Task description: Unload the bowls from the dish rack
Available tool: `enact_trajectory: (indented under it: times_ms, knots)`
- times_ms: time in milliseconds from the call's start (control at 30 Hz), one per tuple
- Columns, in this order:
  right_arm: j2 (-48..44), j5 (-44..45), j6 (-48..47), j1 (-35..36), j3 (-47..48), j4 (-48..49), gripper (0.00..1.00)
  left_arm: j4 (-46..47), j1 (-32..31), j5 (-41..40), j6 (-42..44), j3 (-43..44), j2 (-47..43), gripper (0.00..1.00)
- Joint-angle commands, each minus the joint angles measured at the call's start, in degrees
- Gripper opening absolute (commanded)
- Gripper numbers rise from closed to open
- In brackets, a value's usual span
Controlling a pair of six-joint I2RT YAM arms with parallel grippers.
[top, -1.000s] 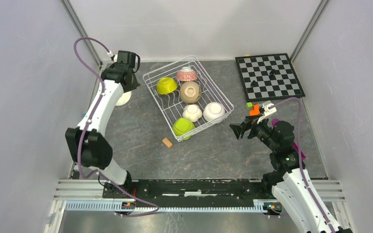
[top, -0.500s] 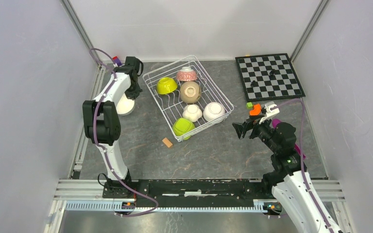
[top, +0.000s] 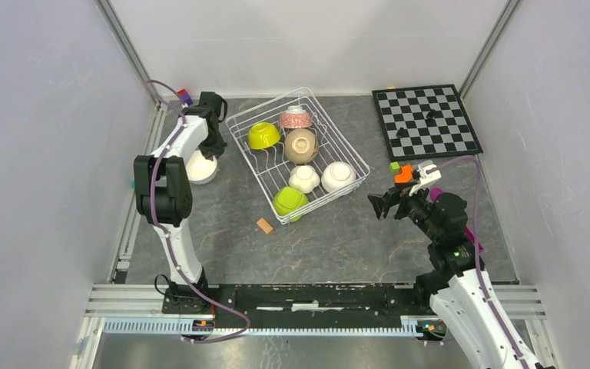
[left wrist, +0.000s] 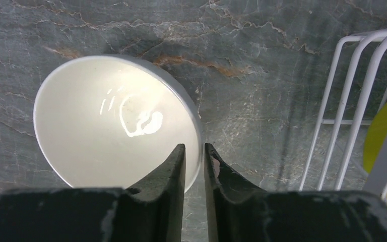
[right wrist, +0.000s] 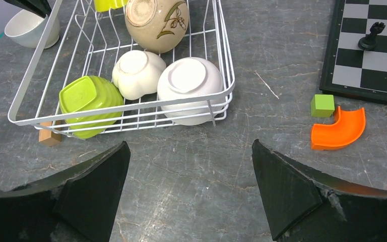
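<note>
Holding six bowls among its tines, the white wire dish rack (top: 265,165) sat askew at mid-tabletop (top: 330,238). In it were a round lime green bowl (top: 263,135), a pink speckled bowl (top: 295,118), a tan bowl (top: 301,145) with a leaf motif, a lobed cream bowl (top: 304,178), a plain white bowl (top: 338,176) and a squarish lime green bowl (top: 290,201) at the near corner. A seventh, glossy white bowl (left wrist: 116,121) stood upright on the grey veined stone just left of the rack. The left jaws straddled its rim, barely parted; whether they pinched it could not be told. A small wooden block (top: 264,225) lay at the rack's near corner. Rightward, the right jaws hung wide apart and empty, near a green cube (top: 394,166), an orange curved piece (top: 403,174) and a chessboard (top: 426,121).
</note>
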Motion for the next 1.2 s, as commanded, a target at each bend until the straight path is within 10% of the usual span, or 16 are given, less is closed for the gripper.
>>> enact_trajectory:
  times_ms: [0,433,667,1167]
  knots:
    - [0.1,0.4,-0.7,0.1,2.6,1.0,0.98,3.6,0.3,-1.2,-1.1,-0.9,-3.0,0.33]
    - [0.0,0.5,-0.7,0.1,2.3,0.7,0.98,16.2,-3.2,-2.6,9.8,-10.5,-18.6,0.54]
    - [0.4,0.1,-1.1,0.0,2.3,0.9,0.98,23.5,-12.3,5.6,26.5,-15.4,-26.1,1.00]
    - [1.1,-1.2,-0.9,0.1,2.9,1.3,0.98,5.7,-21.1,0.7,48.2,5.1,-9.5,0.97]
